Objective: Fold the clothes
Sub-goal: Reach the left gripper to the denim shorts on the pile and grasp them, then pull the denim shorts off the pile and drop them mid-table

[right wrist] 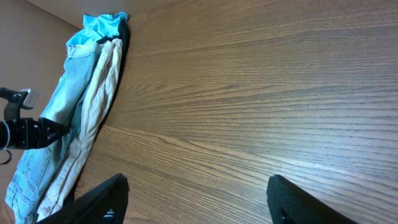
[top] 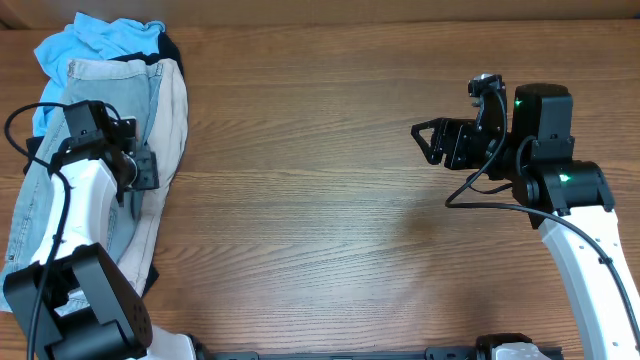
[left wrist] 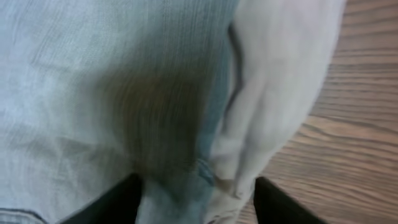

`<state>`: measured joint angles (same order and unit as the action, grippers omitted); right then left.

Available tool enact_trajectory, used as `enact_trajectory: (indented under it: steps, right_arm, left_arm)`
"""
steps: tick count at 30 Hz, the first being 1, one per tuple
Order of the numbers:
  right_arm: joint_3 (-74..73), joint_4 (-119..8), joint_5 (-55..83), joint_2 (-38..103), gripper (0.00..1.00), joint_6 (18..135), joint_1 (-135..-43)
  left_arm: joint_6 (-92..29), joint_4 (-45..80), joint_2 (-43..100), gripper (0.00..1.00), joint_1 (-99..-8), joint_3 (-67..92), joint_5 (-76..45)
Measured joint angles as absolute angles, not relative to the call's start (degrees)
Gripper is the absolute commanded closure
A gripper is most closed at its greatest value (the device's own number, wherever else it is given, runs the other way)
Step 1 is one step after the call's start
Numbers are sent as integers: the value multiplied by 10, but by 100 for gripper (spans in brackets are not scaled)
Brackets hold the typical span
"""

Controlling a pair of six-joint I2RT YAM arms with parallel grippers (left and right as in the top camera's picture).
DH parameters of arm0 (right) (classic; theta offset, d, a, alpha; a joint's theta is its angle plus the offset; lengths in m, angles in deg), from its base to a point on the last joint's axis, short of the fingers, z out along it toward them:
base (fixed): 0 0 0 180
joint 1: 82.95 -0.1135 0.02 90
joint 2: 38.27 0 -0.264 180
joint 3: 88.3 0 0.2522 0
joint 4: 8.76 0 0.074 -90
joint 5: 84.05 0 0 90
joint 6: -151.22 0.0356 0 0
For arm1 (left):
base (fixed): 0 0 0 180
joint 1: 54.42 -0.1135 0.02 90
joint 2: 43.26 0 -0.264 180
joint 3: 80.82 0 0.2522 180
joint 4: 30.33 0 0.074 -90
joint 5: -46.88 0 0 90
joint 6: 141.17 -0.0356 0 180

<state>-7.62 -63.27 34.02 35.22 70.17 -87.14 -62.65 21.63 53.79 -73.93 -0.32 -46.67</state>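
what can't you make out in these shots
- overhead: black garment mostly buried under the beige shorts, type unclear
- overhead: denim shorts partly covered by the left arm, cut by the left edge
- left wrist: blurred close-up, whether the left gripper touches the shorts is unclear

Wide bare wooden table (top: 320,220) across the middle offers free passage; a pile of clothes (top: 172,110) blocks the left edge.
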Motion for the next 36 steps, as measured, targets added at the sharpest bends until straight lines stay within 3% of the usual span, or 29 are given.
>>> enact_trajectory:
  steps: [2,6,14,16,21,27,31,36]
  right_arm:
    - [-76,-633,340,352,27,702,-871]
    - [-76,-634,340,352,28,702,-871]
    - [-76,-636,340,352,28,702,-871]
    - [-76,-637,340,352,29,702,-871]
    - [-76,-640,340,352,33,702,-871]
    - [-76,-641,339,352,37,702,-871]
    - [-76,-641,338,352,37,702,-871]
    - [-76,-641,337,352,39,702,-871]
  left_arm:
    - [-630,216,538,48,-739,-3,-475]
    - [-633,222,538,63,-739,-3,-485]
    - [-636,216,551,83,-739,-3,-491]
    - [-637,211,563,96,-739,-3,-493]
    - [-622,209,592,96,-739,-2,-497]
    - [-593,330,591,96,-712,87,-492]
    - [-583,431,587,96,-662,191,-477]
    - [-560,457,576,96,-557,284,-411]
